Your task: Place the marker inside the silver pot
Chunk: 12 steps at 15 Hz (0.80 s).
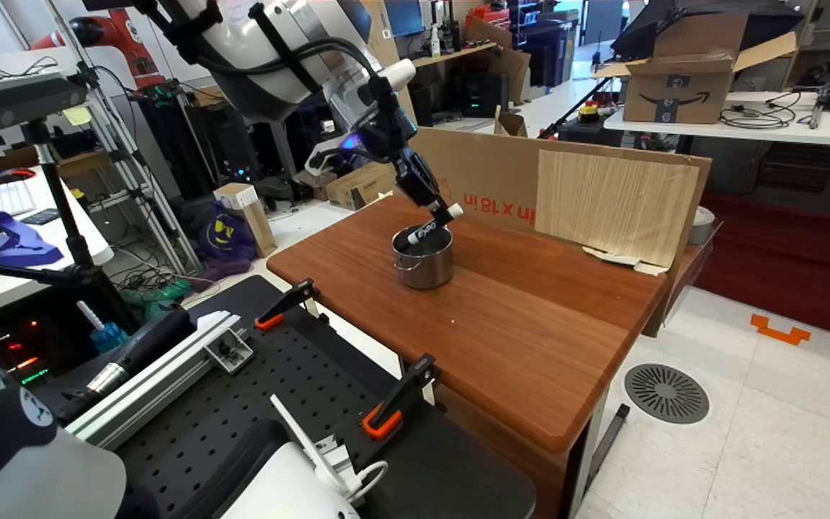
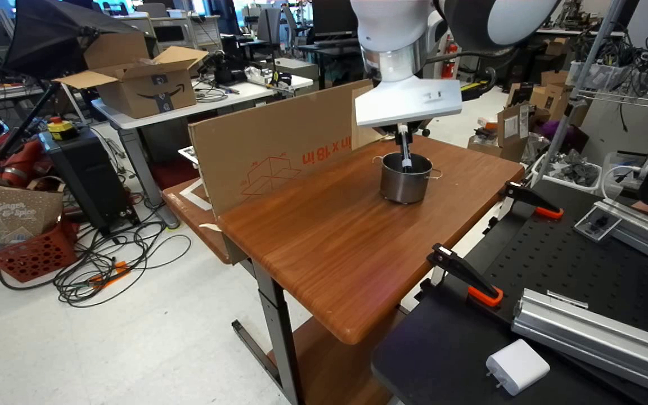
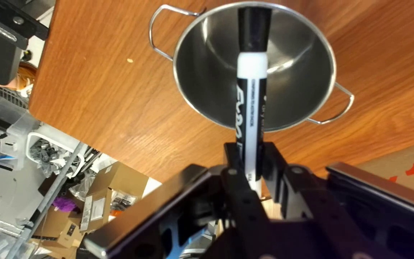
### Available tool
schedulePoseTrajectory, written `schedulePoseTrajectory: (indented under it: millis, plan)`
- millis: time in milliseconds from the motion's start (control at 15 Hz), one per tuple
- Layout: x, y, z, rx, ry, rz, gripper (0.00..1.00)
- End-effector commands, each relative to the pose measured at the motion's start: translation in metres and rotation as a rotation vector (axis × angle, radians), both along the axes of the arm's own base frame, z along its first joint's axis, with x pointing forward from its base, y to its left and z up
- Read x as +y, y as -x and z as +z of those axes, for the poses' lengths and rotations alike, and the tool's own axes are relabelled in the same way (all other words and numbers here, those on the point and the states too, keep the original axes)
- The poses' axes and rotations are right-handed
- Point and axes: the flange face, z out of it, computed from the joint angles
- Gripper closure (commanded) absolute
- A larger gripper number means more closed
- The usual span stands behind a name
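Observation:
The silver pot (image 1: 426, 272) stands upright on the brown table; it shows in both exterior views (image 2: 404, 188) and in the wrist view (image 3: 207, 86), with wire handles on two sides. The marker (image 1: 426, 229) is black and white with a black cap. It also shows in an exterior view (image 2: 405, 147) and in the wrist view (image 3: 252, 97). My gripper (image 3: 251, 153) is shut on its white end, above the pot's rim (image 1: 445, 212). The marker is tilted, cap end down, and the cap lies within the pot's opening as seen. Whether the cap touches the pot cannot be told.
The brown table (image 1: 516, 339) carries an upright cardboard sheet (image 2: 279, 152) along its back edge. Black and orange clamps (image 1: 397, 400) sit at the front edge, beside a black perforated board (image 2: 571, 253).

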Motion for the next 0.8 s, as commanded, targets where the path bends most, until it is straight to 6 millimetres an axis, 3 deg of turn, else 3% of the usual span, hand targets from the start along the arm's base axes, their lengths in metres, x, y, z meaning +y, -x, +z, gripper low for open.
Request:
schedulePoseTrajectory:
  millis: [0,333,400,467,733]
  plan:
    - [-0.001,-0.006,-0.009,0.014,0.033,-0.018,0.95]
    - [-0.005,-0.011,-0.02,0.033,0.048,-0.032,0.95]
    - [-0.004,-0.012,-0.02,0.032,0.041,-0.028,0.55]
    - [-0.003,-0.013,-0.021,0.032,0.035,-0.016,0.54]
    - [0.003,-0.015,-0.02,0.036,0.028,-0.014,0.26]
